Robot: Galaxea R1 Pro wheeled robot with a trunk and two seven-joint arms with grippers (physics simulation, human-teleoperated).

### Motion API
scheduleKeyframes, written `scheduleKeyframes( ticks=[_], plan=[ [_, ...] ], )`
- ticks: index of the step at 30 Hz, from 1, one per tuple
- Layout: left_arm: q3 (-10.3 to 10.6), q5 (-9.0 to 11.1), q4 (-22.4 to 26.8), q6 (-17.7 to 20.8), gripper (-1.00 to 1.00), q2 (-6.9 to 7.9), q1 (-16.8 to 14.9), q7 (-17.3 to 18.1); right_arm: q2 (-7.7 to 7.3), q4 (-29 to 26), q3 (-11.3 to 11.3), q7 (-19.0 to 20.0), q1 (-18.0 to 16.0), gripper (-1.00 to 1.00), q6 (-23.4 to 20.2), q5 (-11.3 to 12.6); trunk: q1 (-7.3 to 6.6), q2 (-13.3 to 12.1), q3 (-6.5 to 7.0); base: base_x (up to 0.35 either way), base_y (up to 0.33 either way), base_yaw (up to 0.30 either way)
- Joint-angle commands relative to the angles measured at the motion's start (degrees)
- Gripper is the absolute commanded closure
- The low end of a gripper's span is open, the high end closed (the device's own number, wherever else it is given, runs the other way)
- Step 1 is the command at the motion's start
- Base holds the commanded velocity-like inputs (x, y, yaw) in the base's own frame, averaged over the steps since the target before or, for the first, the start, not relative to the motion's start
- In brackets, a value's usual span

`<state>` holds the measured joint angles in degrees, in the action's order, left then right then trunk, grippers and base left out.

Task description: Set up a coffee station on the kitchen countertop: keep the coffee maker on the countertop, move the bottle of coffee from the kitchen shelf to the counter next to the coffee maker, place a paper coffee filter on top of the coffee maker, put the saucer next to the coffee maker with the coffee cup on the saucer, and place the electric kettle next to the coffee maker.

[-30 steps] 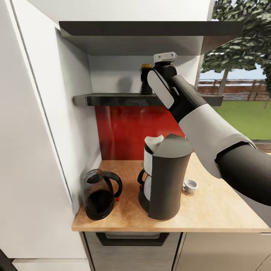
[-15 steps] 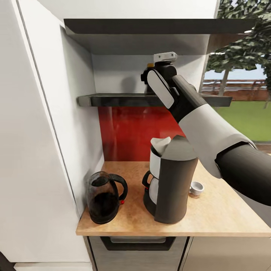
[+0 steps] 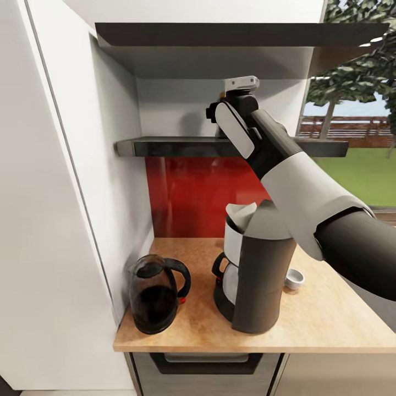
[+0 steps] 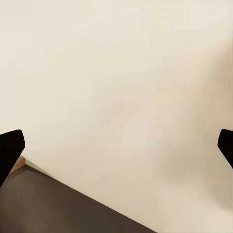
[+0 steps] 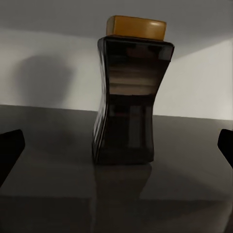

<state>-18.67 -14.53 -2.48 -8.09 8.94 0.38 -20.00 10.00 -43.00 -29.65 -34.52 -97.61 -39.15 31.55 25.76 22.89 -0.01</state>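
The bottle of coffee (image 5: 128, 97), dark with a yellow-orange cap, stands upright on the glossy black kitchen shelf (image 3: 165, 146). My right gripper (image 5: 118, 148) is open, one fingertip on each side of the bottle and short of it. In the head view my right wrist (image 3: 236, 118) hides the bottle. On the kitchen countertop (image 3: 330, 324) the coffee maker (image 3: 261, 269) carries the white paper coffee filter (image 3: 240, 214) on top. The electric kettle (image 3: 154, 294) stands to its left and the coffee cup (image 3: 293, 279) to its right. The saucer is out of view. My left gripper (image 4: 116, 148) is open, facing a cream surface.
A thicker black board (image 3: 220, 34) hangs above the shelf. A tall white cabinet side (image 3: 55, 220) walls off the counter's left end. A red backsplash (image 3: 192, 192) runs behind, a window (image 3: 357, 137) is at the right, and a drawer handle (image 3: 206, 363) sits under the counter edge.
The whole head view has shifted, so the camera moved. The bottle stood just left of my right wrist a second ago and is now hidden behind it.
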Motion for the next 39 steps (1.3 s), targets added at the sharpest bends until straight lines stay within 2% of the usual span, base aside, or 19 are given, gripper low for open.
scheduleKeyframes(
  ticks=[1,39],
  plan=[
    [-0.5,-0.58,-0.16,-0.34,-1.0,0.02,-0.03,-0.21,0.0,-0.02,-0.15,-0.54,-0.04,-1.0,-0.05,0.53,0.02,0.03,-0.01,0.024,0.02,0.0],
    [-0.32,-0.58,-0.16,-0.34,-1.0,-0.2,-0.03,-0.13,0.0,-0.07,-0.06,-0.63,-0.04,-1.0,-0.14,0.36,0.02,0.03,-0.01,0.09,-0.007,0.0]
  ],
)
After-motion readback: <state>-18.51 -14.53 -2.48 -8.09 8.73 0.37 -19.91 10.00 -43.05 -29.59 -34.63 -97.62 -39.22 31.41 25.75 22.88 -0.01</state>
